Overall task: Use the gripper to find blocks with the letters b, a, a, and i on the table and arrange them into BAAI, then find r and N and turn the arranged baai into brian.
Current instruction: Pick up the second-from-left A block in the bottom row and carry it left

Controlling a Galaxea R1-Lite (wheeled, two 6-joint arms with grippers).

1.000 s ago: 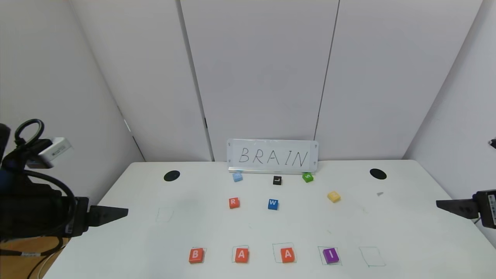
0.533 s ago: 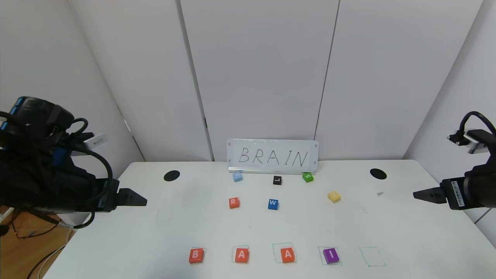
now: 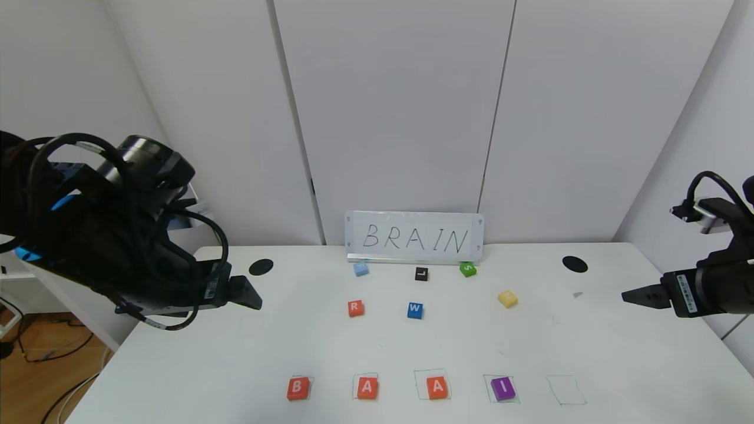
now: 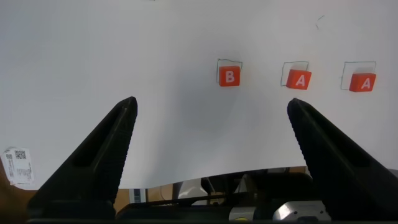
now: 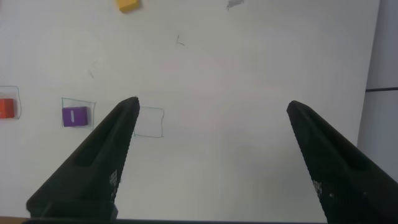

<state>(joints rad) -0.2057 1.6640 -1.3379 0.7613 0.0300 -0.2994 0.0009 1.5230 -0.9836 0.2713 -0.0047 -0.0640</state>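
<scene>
On the white table (image 3: 235,365), orange-red B (image 3: 297,387), A (image 3: 367,387), A (image 3: 437,387) and purple I (image 3: 502,388) tiles lie in a front row in pen-drawn squares. The orange-red R tile (image 3: 355,308) and yellow N tile (image 3: 507,298) lie farther back. My left gripper (image 3: 250,294) is open and empty above the table's left side. Its wrist view shows B (image 4: 229,76) and both A tiles (image 4: 300,79) (image 4: 363,81). My right gripper (image 3: 633,296) is open and empty over the right side. Its wrist view shows I (image 5: 74,116) and N (image 5: 127,5).
A BRAIN sign (image 3: 414,237) stands at the back. Light blue (image 3: 361,269), black L (image 3: 421,274), green S (image 3: 467,270) and blue W (image 3: 414,310) tiles lie before it. An empty drawn square (image 3: 565,390) sits right of I. Two black holes (image 3: 261,267) (image 3: 574,264) mark the far corners.
My left arm has come down and moved inward over the table's left side. My right arm has come down and moved slightly inward. No tile has moved.
</scene>
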